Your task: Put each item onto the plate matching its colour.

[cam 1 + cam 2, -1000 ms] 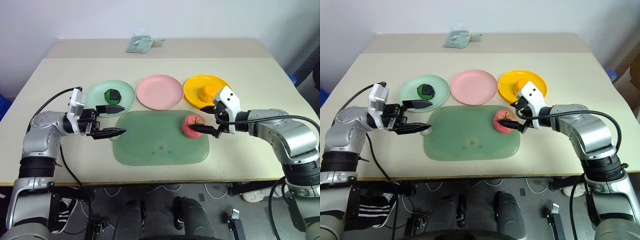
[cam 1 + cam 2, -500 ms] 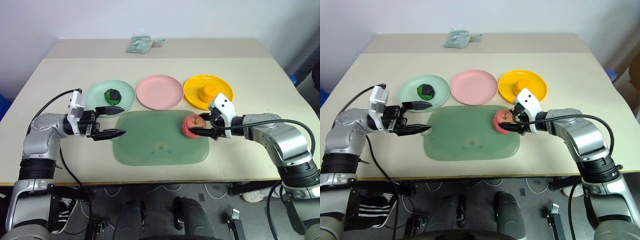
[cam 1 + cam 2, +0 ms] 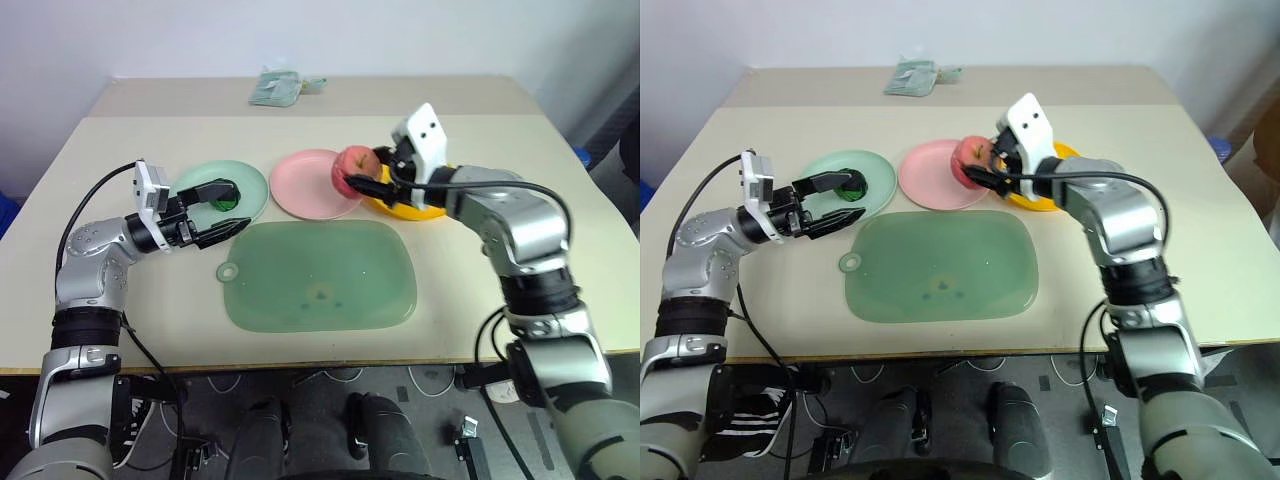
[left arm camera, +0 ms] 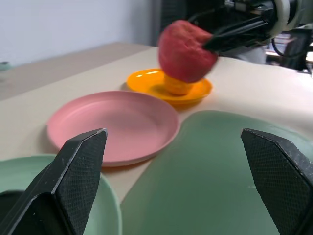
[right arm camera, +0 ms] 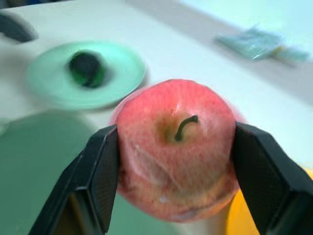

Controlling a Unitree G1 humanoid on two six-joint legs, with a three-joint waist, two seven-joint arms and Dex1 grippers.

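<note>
My right gripper (image 3: 356, 174) is shut on the pink-red apple (image 3: 350, 166) and holds it in the air over the right rim of the pink plate (image 3: 312, 185). In the right wrist view the apple (image 5: 175, 147) sits stem up between both fingers (image 5: 100, 171). The yellow-orange plate (image 3: 402, 210) lies just behind that hand, and the orange fruit (image 4: 177, 87) rests on it. The dark green vegetable (image 3: 224, 196) lies on the mint green plate (image 3: 245, 185). My left gripper (image 3: 222, 211) stands open, well above the table by that plate's near edge and close beside the vegetable.
A flat green mat (image 3: 318, 275) with a small hole (image 3: 226, 272) lies in front of the three plates. A pale green packet (image 3: 285, 88) lies at the table's far edge. Bare tabletop stretches to the left, right and back.
My right gripper shut on the apple, lifted it off the mat and carried it back and left to the pink plate's rim. My left gripper turned and edged toward the mint green plate.
</note>
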